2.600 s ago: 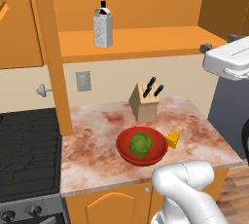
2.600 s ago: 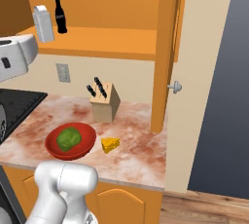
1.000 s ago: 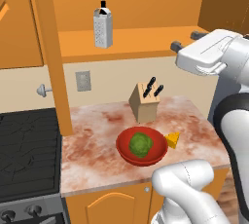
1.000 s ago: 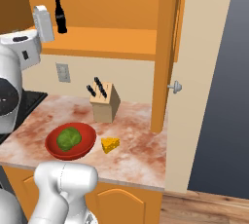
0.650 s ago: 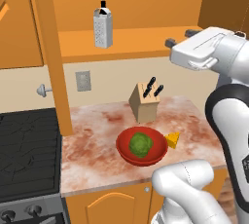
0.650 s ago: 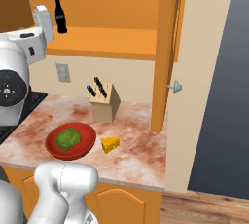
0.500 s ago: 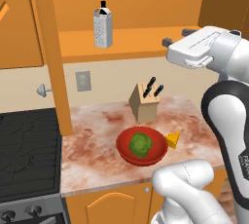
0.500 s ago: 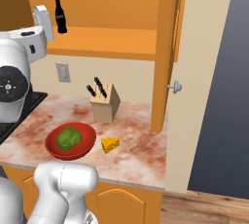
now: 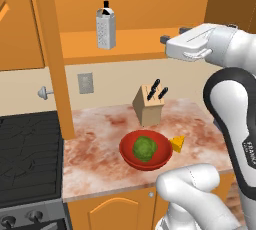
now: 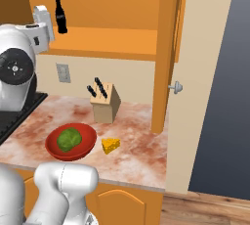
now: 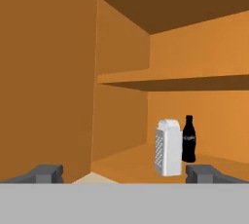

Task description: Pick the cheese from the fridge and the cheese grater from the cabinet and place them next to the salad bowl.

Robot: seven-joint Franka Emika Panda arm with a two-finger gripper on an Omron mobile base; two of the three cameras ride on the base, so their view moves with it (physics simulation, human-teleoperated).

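Nearest me, on the marbled worktop (image 9: pixel 100 159), the salad bowl (image 9: pixel 145 150) sits with its lettuce, and the cheese (image 9: pixel 177 143) already lies just beside its rim, so that half of the job looks done. A knife block (image 9: pixel 149 105) stands behind them.

Higher up, the gripper (image 11: pixel 124 173) is raised to shelf height and aimed into the open cabinet (image 9: pixel 130 44). Its jaws are spread wide and hold nothing.

Farther in, the cheese grater (image 9: pixel 105 28) stands upright on the cabinet shelf, a cola bottle (image 11: pixel 188 139) close behind it. The step in hand is the approach to the grater. The next move, I'd judge, calls for travelling well in along the shelf, straddling the tapered body and avoiding the bottle.

Compared with a couple of seconds ago, the hand has swung in from the right edge toward the shelf; bowl, cheese and grater have not moved.
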